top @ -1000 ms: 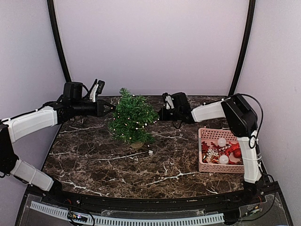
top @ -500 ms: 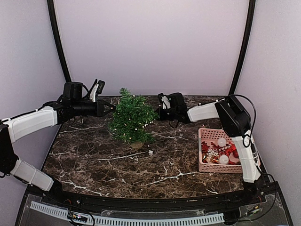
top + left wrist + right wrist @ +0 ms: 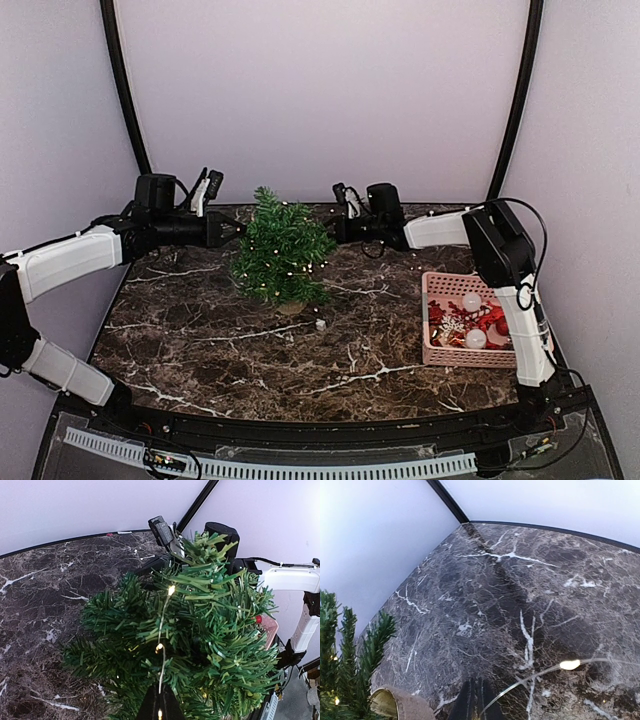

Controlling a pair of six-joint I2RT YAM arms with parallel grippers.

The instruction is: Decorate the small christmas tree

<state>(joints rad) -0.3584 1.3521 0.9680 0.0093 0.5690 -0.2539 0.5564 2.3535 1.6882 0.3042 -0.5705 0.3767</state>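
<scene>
The small christmas tree (image 3: 283,250) stands upright on the marble table, its tan pot base (image 3: 292,306) below it. A thin light wire (image 3: 163,630) with warm glowing bulbs is draped over its branches. Just left of the tree, my left gripper (image 3: 238,230) is shut on this wire; in the left wrist view the wire runs up out of the closed jaws (image 3: 160,690) into the tree (image 3: 210,630). On the tree's right, near the back edge, my right gripper (image 3: 337,226) is shut on the same light wire (image 3: 535,675), which leaves its jaws (image 3: 477,687) toward a lit bulb (image 3: 570,664).
A pink basket (image 3: 430,318) at the right holds red and white ornaments. A small white piece (image 3: 320,323) lies on the table in front of the tree. Purple walls close in the back and sides. The tree's pot (image 3: 395,705) sits close to the right gripper.
My right gripper has risen and moved toward the table's far edge, and its forearm has swung left with it. The left arm and the tree have not moved.
</scene>
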